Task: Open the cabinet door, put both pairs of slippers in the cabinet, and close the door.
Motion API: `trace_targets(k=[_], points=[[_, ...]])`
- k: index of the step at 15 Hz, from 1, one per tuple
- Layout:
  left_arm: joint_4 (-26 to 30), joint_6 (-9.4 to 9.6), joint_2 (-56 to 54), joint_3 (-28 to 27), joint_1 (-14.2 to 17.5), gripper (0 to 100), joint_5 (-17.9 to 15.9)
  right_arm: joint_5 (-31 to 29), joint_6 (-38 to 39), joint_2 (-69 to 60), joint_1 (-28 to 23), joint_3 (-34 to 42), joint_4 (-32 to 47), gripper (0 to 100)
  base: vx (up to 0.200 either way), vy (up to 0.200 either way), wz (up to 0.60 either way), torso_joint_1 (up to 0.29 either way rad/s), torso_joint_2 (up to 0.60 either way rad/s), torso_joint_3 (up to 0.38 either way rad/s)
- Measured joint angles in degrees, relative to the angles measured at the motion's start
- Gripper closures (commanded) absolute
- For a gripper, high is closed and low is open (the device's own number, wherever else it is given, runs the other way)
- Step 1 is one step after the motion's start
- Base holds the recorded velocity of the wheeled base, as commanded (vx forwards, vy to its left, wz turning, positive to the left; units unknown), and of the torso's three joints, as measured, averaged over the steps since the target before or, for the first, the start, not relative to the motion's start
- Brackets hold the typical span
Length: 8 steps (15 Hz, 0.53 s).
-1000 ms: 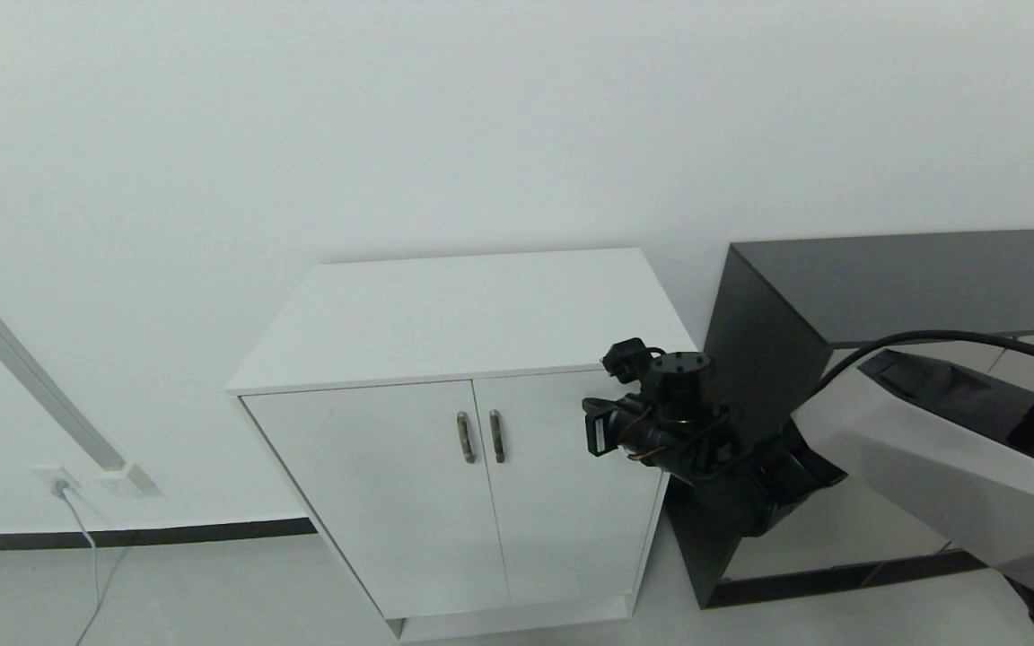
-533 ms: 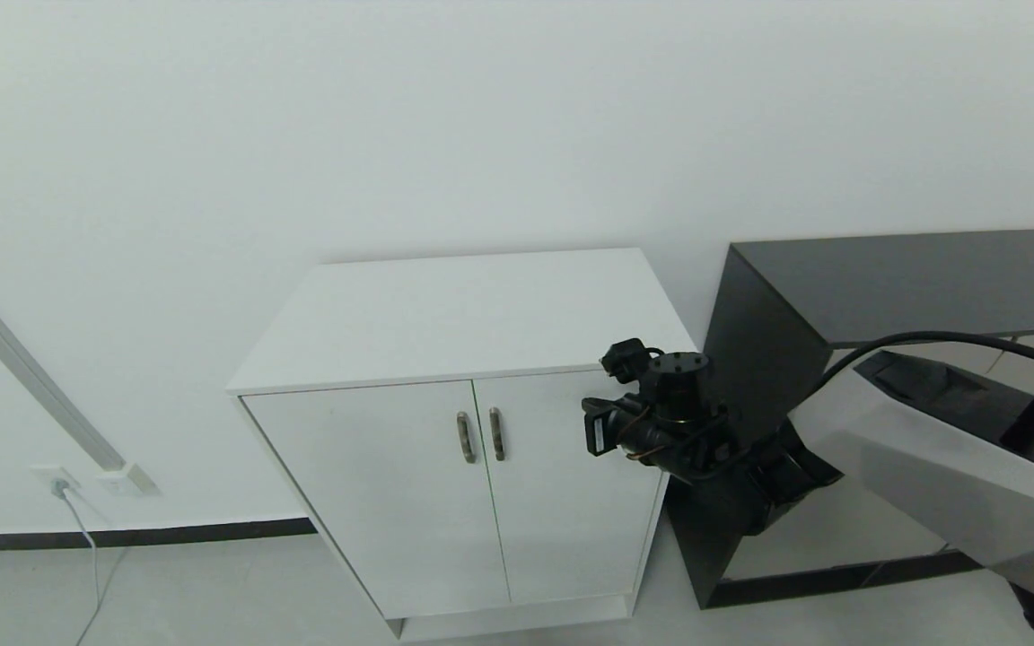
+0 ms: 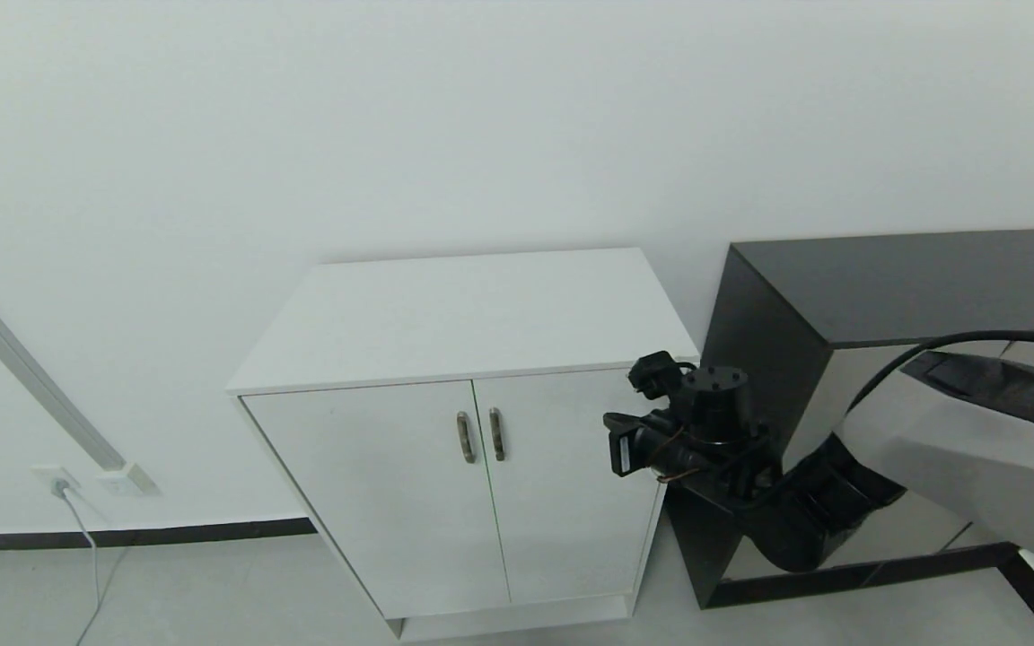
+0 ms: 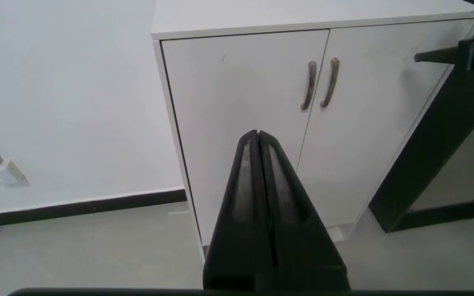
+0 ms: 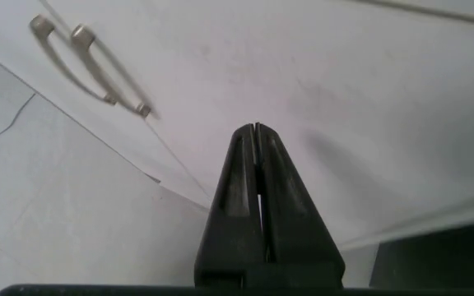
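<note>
While its doors (image 3: 391,489) sit shut, the white two-door wooden cabinet (image 3: 463,314) stands against the wall (image 3: 517,117) beside a black sideboard (image 3: 885,278); the right gripper (image 5: 256,130), fingers pressed together, is near the right door (image 3: 571,502), the left gripper (image 4: 257,134), likewise closed, points toward the curved metal handles (image 3: 464,437)

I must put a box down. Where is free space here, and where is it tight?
The cabinet top is bare, bordered by the wall and the black table. The floor left of the cabinet, toward the socket, is free. It is tight before the right door, where the right gripper hangs.
</note>
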Motion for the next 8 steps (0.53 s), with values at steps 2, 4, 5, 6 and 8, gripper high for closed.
trace_targets(k=[2,4,5,6,8], points=[[0.0,0.0,0.0,0.0,0.0,100,0.0,-0.5,0.0,-4.2,-0.7,7.5,-3.8,100,0.0,0.0,0.0,0.0,0.0,0.0],[0.0,-0.02,0.0,0.0,0.0,100,0.0,-1.8,0.0,-9.7,-2.5,14.6,-6.4,100,0.0,0.0,0.0,0.0,0.0,0.0],[0.0,-0.07,0.0,0.0,0.0,100,0.0,-2.3,0.0,-12.7,-3.8,18.1,-6.9,100,0.0,0.0,0.0,0.0,0.0,0.0],[0.0,-0.1,0.0,0.0,0.0,100,0.0,-2.6,0.0,-15.8,-5.3,21.4,-7.4,100,0.0,0.0,0.0,0.0,0.0,0.0],[0.0,-0.1,0.0,0.0,0.0,100,0.0,-3.5,0.0,-21.9,-9.3,27.6,-7.7,100,0.0,0.0,0.0,0.0,0.0,0.0]])
